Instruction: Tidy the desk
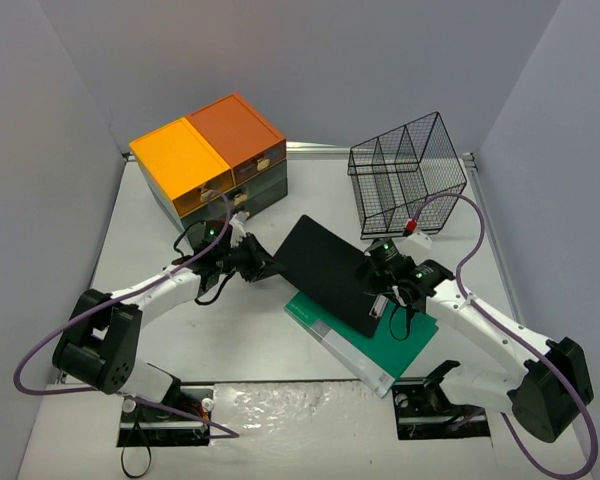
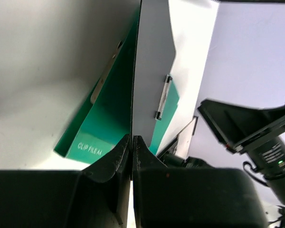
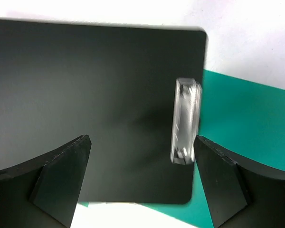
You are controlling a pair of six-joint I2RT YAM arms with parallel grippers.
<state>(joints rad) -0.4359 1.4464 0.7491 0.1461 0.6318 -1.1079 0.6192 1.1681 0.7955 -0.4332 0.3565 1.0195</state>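
The white surface [image 1: 230, 335] lies beneath both arms, with grey panels around it; a drawer chest [image 1: 210, 160] and a wire basket [image 1: 405, 170] stand at its far edge. The left end effector [image 2: 132, 138] is pressed together on the edge of a black clipboard [image 1: 325, 265], which is tilted over a green file [image 1: 415, 340]. The right end effector [image 3: 141, 140] hangs spread above the clipboard's clip [image 3: 185, 121], gripping nothing.

Matt white desk [image 1: 220, 340], matt black clipboard [image 3: 85, 109], metal clip [image 3: 185, 121]
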